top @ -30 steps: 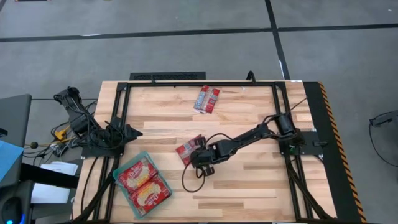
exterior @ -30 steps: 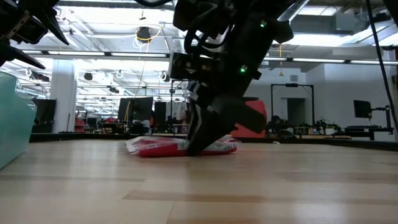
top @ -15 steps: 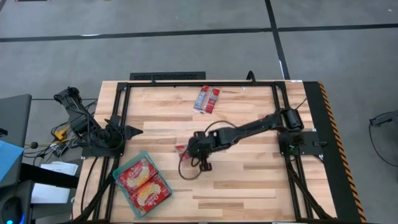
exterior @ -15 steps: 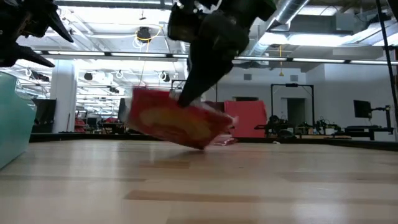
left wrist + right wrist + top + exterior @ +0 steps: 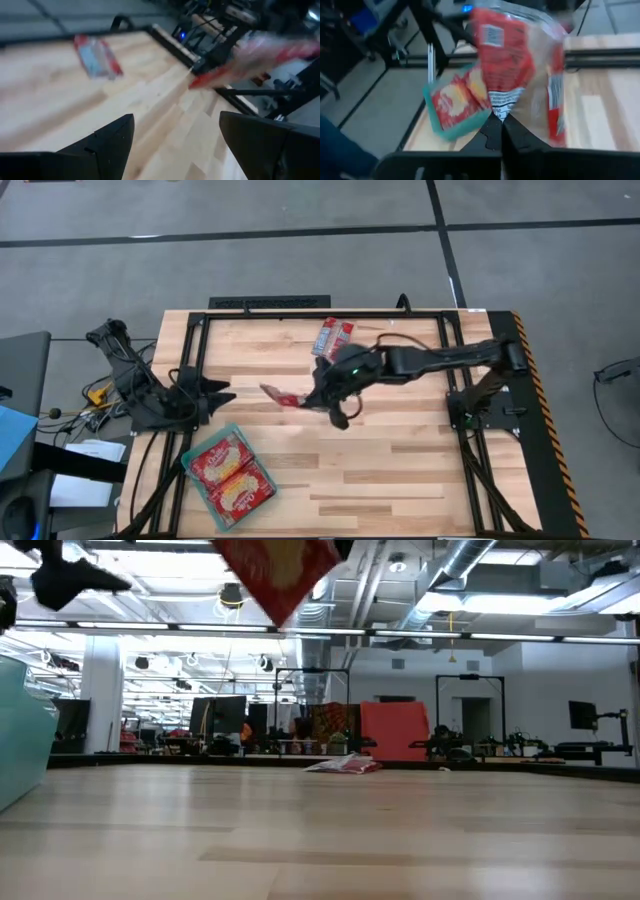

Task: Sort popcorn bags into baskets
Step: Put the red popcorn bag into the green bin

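Above mid-counter (image 5: 400, 470), the right hand (image 5: 318, 396) grips a red popcorn bag (image 5: 283, 396) aloft. At eight o'clock sits the teal basket (image 5: 212, 513); the left hand (image 5: 222, 393) waits with fingers apart.

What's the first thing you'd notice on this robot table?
The right gripper holds a red popcorn bag in the air above the table's middle, jaws shut on it. Near the left front corner, a teal basket already has two bags in it. Another packet lies at the far edge.

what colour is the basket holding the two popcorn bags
Translucent teal-green basket; clearest in the high view, at the table's near-left corner.
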